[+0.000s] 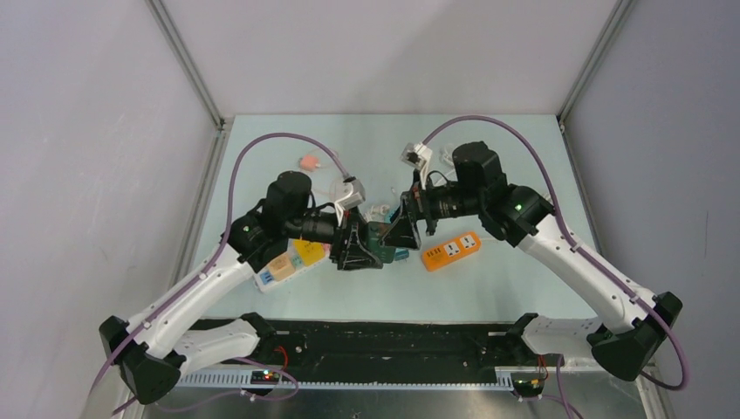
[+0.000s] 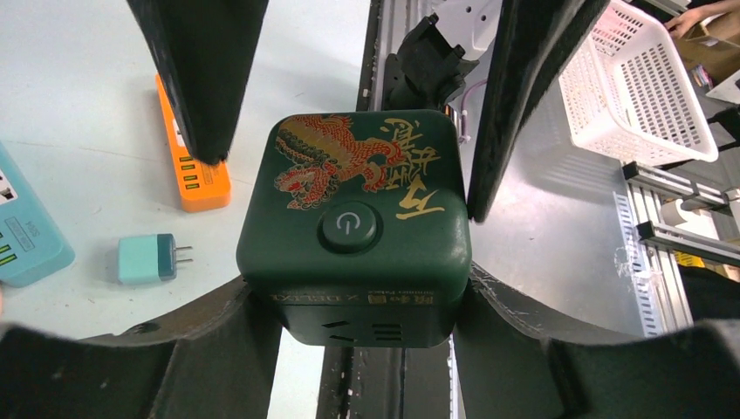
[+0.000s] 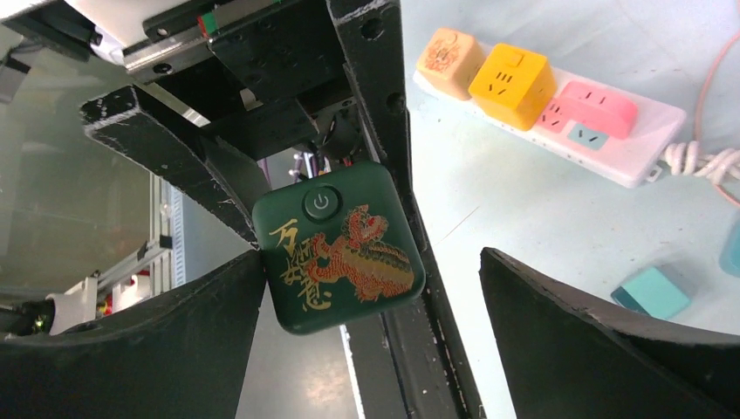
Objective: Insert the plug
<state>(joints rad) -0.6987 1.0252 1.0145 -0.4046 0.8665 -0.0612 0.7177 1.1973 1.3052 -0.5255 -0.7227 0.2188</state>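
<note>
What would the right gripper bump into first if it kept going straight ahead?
Most likely the green dragon cube, which the left gripper holds straight ahead of the open right gripper. How near it is, is hard to judge.

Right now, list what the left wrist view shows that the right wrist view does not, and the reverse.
Only the left wrist view shows the orange power strip, a white basket beyond the table, and the socket slots on the green cube's near face.

Only the right wrist view shows the white power strip, which carries a yellow adapter and a pink adapter.

Both show the green cube with its dragon print and power button. The left tool grips it and the right tool stands open around it. Both also show what looks like the same teal plug.
</note>
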